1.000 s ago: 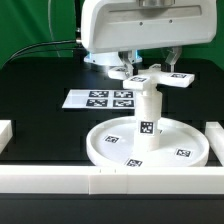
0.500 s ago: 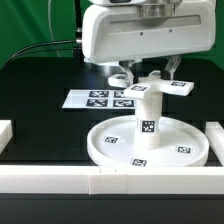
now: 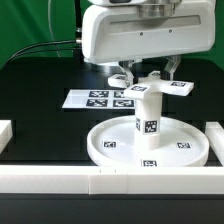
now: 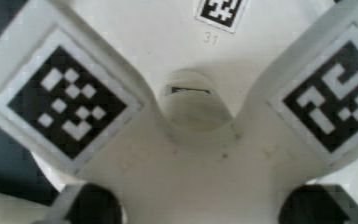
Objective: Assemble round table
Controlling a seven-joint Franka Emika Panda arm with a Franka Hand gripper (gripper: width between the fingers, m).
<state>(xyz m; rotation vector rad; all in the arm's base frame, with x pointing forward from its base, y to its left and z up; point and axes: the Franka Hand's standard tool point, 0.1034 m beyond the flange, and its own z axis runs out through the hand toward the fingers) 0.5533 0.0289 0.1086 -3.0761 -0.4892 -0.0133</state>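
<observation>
The exterior view is bright and even, and the light seems to come from above. The white arm housing is almost washed out, with few details on it. The disc and the post show only faint grey shading, so shadows are soft and weak. The black table looks matte, without glare. This picture is small and a little soft; the tags are visible but not sharp. The wrist view is very close and blurred: tag edges on the cross piece are fuzzy, and the fingers are dark, out-of-focus shapes.
</observation>
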